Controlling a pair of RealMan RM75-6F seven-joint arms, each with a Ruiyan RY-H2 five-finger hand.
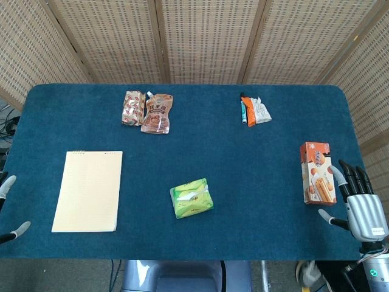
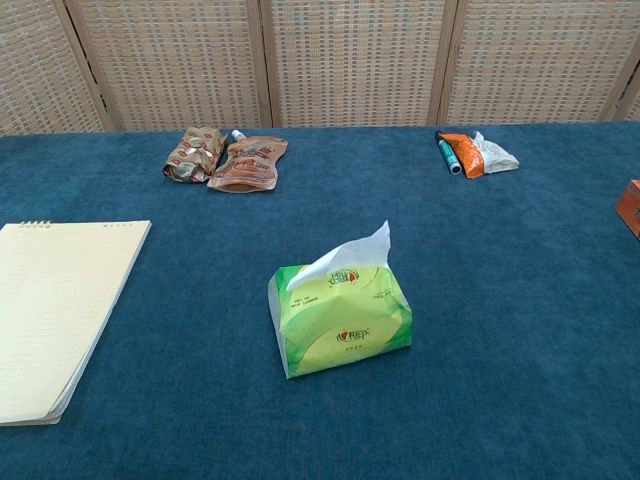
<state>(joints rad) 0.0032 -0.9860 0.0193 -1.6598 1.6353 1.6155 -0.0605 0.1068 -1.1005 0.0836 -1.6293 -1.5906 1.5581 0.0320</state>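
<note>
My right hand [image 1: 360,205] hovers at the table's right front edge, fingers spread and holding nothing, just right of an orange snack box [image 1: 317,171] whose corner shows in the chest view [image 2: 630,206]. Only fingertips of my left hand [image 1: 8,210] show at the left edge, apart and empty, left of a yellow notepad [image 1: 89,190] [image 2: 50,310]. A green tissue pack [image 1: 191,198] [image 2: 340,318] lies in the middle front, with a tissue sticking up.
Two snack pouches [image 1: 148,111] [image 2: 225,158] lie at the back left. An orange packet, a dark pen and a white wrapper [image 1: 254,111] [image 2: 474,153] lie at the back right. Blue cloth covers the table [image 1: 243,164]; woven screens stand behind it.
</note>
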